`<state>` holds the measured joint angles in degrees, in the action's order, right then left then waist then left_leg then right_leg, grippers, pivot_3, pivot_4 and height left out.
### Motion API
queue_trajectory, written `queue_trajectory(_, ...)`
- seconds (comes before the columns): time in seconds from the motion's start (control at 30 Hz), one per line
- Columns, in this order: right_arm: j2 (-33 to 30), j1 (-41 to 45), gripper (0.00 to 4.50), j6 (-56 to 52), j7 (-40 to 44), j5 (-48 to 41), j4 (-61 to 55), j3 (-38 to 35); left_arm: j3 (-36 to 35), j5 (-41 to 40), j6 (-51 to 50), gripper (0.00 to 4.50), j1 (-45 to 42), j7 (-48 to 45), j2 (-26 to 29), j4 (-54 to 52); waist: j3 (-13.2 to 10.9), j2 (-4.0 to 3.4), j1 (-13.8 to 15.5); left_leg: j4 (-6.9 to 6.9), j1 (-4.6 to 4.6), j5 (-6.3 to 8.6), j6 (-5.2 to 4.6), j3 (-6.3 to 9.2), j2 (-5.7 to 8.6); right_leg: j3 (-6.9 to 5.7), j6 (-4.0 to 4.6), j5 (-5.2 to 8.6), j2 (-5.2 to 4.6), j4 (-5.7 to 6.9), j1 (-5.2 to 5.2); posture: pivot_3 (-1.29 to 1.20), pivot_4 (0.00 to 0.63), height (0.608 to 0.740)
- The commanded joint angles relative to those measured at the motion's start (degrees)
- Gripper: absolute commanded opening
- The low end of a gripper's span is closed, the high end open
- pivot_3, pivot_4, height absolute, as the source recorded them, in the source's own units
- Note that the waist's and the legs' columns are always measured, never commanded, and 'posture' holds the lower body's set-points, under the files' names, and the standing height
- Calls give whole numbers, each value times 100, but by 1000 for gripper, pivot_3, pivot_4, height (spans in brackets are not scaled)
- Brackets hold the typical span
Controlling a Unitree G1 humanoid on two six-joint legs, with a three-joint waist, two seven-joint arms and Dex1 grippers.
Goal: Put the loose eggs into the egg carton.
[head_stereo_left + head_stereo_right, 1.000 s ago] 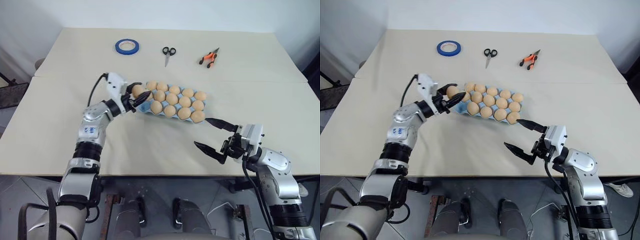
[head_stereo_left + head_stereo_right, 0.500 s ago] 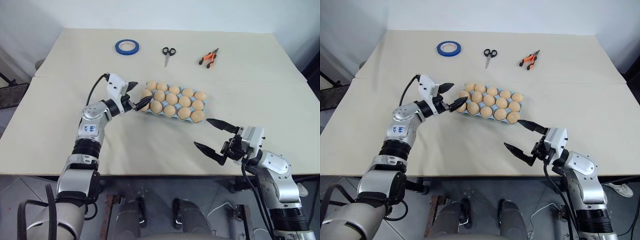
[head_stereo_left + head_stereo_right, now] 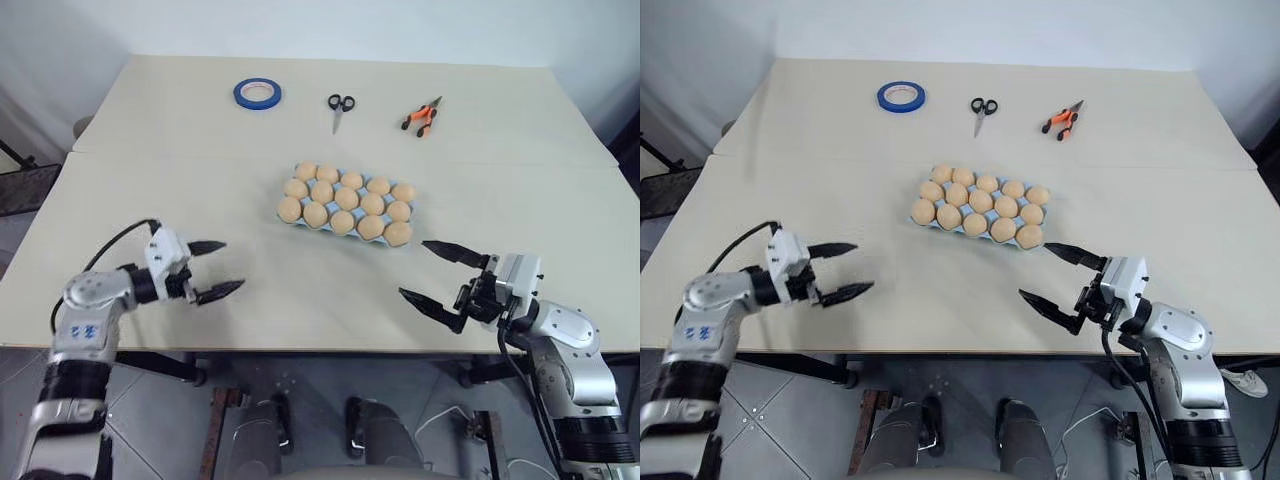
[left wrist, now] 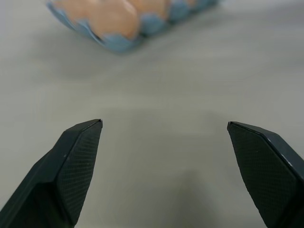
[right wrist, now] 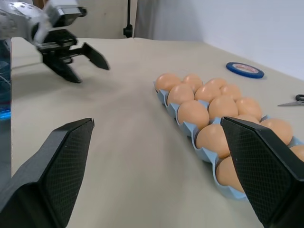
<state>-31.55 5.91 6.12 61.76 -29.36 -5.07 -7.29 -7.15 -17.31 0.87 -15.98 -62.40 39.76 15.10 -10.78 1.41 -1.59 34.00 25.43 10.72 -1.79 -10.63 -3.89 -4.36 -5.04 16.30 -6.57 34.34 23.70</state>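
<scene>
Eggs (image 3: 346,198) are seated in the egg carton (image 3: 289,220) at mid-bench (image 3: 300,290). Left hand (image 3: 212,269) and right hand (image 3: 433,276), both spread wide and empty, are held near the carton.

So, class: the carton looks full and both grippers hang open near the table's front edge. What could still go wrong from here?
1. The egg carton holds fifteen eggs that sit proud of the cups; a sweep by the open right gripper, which is closest, could knock one out.
2. The carton is lidless, so any jolt to the table may unseat eggs.
3. The open left gripper hangs low over the table and might scrape it.
</scene>
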Motion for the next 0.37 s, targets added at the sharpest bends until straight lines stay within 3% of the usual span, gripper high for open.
queue_trajectory(0.03,-107,311,4500,166,127,57,436,-140,-517,-388,-270,4493,731,230,81,-989,0,0,-13,-4,0,0,0,-5,-1,5,9,5,1,-7,2,0,150,740)
queue_trajectory(0.37,-56,662,4500,249,433,62,1065,-97,-806,-352,-293,4493,1312,942,-104,-1721,1,-3,-17,-31,-2,-5,10,-21,1,21,5,3,0,-13,24,0,150,740)
